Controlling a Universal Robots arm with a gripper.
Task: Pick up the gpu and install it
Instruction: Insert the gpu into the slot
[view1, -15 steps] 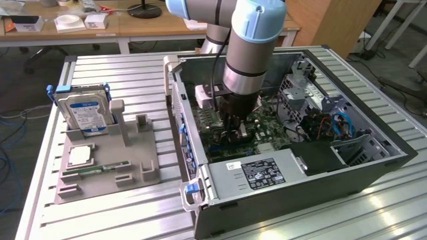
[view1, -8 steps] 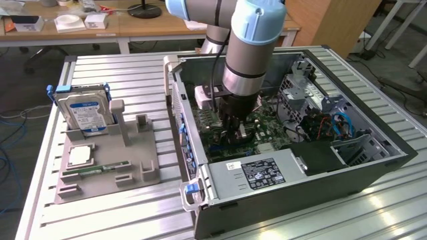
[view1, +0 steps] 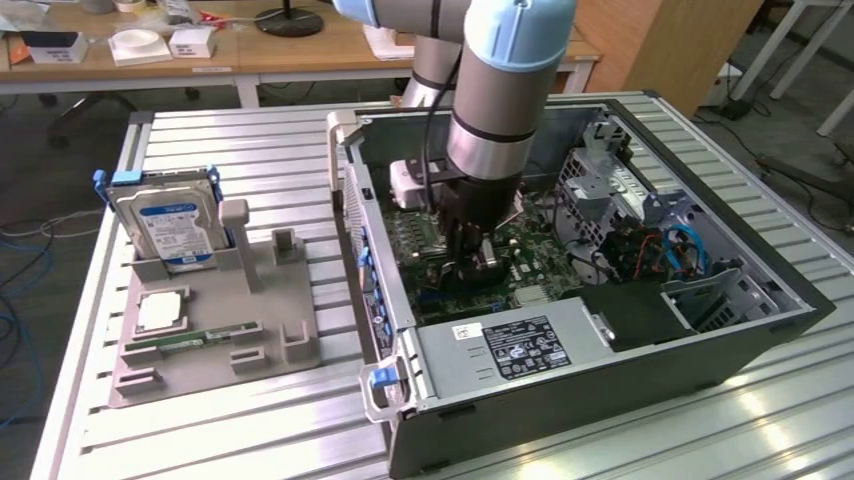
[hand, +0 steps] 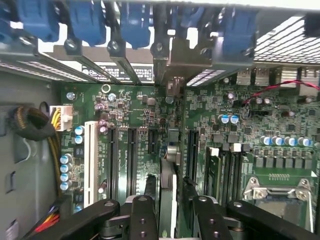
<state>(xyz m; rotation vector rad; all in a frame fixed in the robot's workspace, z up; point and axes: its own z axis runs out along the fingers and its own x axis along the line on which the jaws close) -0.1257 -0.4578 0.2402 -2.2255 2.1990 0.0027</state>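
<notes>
The gpu (hand: 167, 175) stands edge-on between my gripper's open fingers, apparently already in the motherboard (hand: 240, 140) slot, so its connector meets it squarely.

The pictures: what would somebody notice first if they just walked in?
First the big arm reaching down into the open computer case, its gripper open around the gpu, which stands on edge in the green motherboard. Then the hard drive with its blue label, standing in a grey holder at the exterior view's left.
</notes>
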